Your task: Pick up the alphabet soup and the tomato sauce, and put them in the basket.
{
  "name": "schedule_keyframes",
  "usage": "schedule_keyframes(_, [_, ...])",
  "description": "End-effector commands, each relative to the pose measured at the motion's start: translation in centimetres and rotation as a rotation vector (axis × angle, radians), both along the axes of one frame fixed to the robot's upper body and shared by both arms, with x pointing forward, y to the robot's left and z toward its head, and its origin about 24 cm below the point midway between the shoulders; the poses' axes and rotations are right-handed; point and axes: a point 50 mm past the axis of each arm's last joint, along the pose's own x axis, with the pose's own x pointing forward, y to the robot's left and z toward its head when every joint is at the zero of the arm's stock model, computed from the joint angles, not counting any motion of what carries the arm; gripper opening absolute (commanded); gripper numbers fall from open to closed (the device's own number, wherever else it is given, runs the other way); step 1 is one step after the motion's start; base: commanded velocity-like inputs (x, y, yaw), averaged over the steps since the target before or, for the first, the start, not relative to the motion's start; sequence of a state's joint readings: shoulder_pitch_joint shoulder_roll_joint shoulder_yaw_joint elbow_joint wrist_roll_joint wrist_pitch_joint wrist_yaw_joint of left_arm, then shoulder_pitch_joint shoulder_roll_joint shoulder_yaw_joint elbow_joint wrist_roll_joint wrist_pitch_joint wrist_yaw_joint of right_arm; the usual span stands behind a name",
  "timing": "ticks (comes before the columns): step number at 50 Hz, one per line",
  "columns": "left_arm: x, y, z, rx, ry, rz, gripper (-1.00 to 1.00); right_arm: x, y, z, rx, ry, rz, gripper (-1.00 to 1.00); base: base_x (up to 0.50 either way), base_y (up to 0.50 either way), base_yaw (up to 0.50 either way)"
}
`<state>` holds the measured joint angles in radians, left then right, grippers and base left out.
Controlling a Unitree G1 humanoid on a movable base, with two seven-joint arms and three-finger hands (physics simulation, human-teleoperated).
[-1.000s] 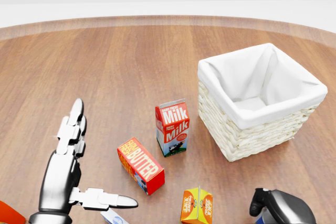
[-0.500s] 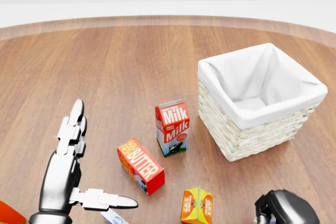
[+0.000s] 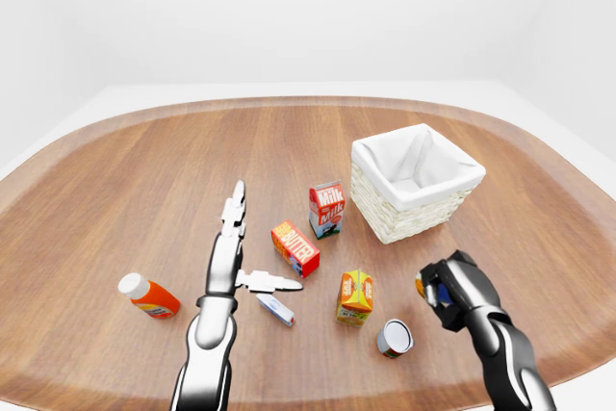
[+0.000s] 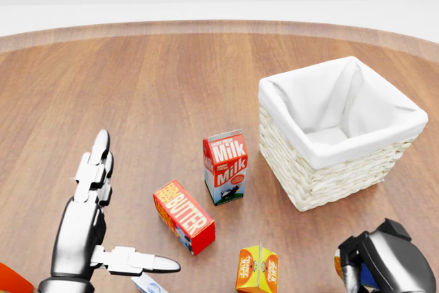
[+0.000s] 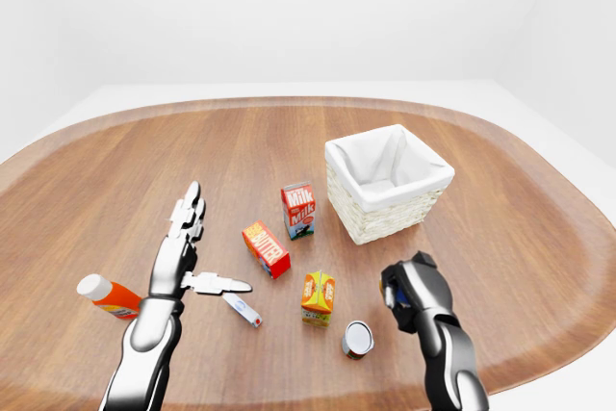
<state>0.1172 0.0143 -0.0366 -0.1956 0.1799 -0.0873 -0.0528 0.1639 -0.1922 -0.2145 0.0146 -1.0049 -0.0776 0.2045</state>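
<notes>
White-lined wicker basket [image 4: 322, 176], red/white milk carton [image 4: 225, 167]

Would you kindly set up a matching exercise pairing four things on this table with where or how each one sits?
Things:
1. milk carton
2. basket
3. can
4. left hand

States:
A. upright, metal top showing
B. lined with white cloth
C. open, fingers spread
D. upright, just left of the basket

Pairs: 1-D, 2-B, 3-A, 4-C
</notes>
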Motion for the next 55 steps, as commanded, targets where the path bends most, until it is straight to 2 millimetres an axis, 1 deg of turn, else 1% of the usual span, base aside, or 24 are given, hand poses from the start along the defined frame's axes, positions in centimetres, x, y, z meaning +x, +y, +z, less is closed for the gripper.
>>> schedule_keyframes(1, [0.0, 0.2, 0.0, -0.014, -0.002, 0.009, 1.0, -0.3, 0.1, 3.4, -0.008, -0.12, -0.019, -1.0, 0.0, 0.0, 0.0])
schedule_keyframes(3, [0.1, 0.2, 0.0, -0.014, 0.0, 0.01, 1.0, -0.4, 0.1, 4.1, -0.012, -0.146, -0.023, -1.0, 0.0, 0.0, 0.0])
schedule_keyframes(7, [0.1, 0.2, 0.1, -0.014, -0.005, 0.01, 1.0, -0.5, 0.2, 5.0, -0.019, -0.178, -0.02, -1.0, 0.0, 0.0, 0.0])
schedule_keyframes(13, [0.1, 0.2, 0.0, -0.014, -0.003, 0.012, 1.0, -0.6, 0.3, 5.5, -0.022, -0.211, -0.019, -1.0, 0.0, 0.0, 0.0])
schedule_keyframes(19, [0.1, 0.2, 0.0, -0.014, -0.003, 0.013, 1.0, -0.6, 0.5, 6.7, -0.029, -0.261, -0.014, -1.0, 0.0, 0.0, 0.0])
schedule_keyframes(20, [0.1, 0.2, 0.1, -0.014, -0.003, 0.014, 1.0, -0.5, 0.7, 7.3, -0.029, -0.28, -0.011, -1.0, 0.0, 0.0, 0.0])
schedule_keyframes(24, [0.1, 0.2, 0.1, -0.014, -0.004, 0.014, 1.0, -0.4, 1.2, 8.3, -0.041, -0.323, 0.006, -1.0, 0.0, 0.0, 0.0])
schedule_keyframes(26, [0.2, 0.2, 0.0, -0.013, -0.002, 0.014, 1.0, -0.5, 1.7, 9.6, -0.047, -0.364, 0.02, -1.0, 0.0, 0.0, 0.0])
schedule_keyframes(32, [0.1, 0.2, 0.0, -0.013, -0.002, 0.013, 1.0, -0.4, 2.3, 11.6, -0.082, -0.411, 0.033, -1.0, 0.0, 0.0, 0.0])
schedule_keyframes(33, [0.1, 0.2, 0.0, -0.014, -0.003, 0.013, 1.0, -0.4, 2.5, 12.3, -0.094, -0.432, 0.044, -1.0, 0.0, 0.0, 0.0])
schedule_keyframes(37, [0.1, 0.2, 0.1, -0.013, -0.004, 0.012, 1.0, -0.2, 2.9, 13.4, -0.123, -0.454, 0.053, -1.0, 0.0, 0.0, 0.0])
schedule_keyframes(38, [0.1, 0.2, 0.0, -0.013, 0.0, 0.012, 1.0, -0.1, 3.1, 13.9, -0.138, -0.462, 0.058, -1.0, 0.0, 0.0, 0.0])
schedule_keyframes(46, [0.1, 0.2, 0.0, -0.012, -0.001, 0.011, 1.0, 0.6, 3.7, 15.7, -0.168, -0.483, 0.071, -1.0, 0.0, 0.0, 0.0])
schedule_keyframes(47, [0.1, 0.2, 0.1, -0.012, -0.006, 0.009, 1.0, 0.8, 3.8, 16.4, -0.181, -0.493, 0.074, -1.0, 0.0, 0.0, 0.0])
schedule_keyframes(48, [0.1, 0.2, 0.1, -0.012, -0.006, 0.009, 1.0, 0.8, 3.8, 16.4, -0.181, -0.494, 0.074, -1.0, 0.0, 0.0, 0.0])
schedule_keyframes(49, [0.1, 0.2, 0.1, -0.012, -0.004, 0.01, 1.0, 0.8, 3.9, 17.3, -0.192, -0.5, 0.076, -1.0, 0.0, 0.0, 0.0])
schedule_keyframes(52, [0.1, 0.2, 0.0, -0.012, -0.001, 0.011, 1.0, 1.0, 3.9, 18.5, -0.216, -0.512, 0.08, -1.0, 0.0, 0.0, 0.0])
schedule_keyframes(55, [0.2, 0.2, -0.1, -0.012, 0.002, 0.011, 1.0, 1.2, 4.0, 19.1, -0.232, -0.515, 0.092, -1.0, 0.0, 0.0, 0.0])
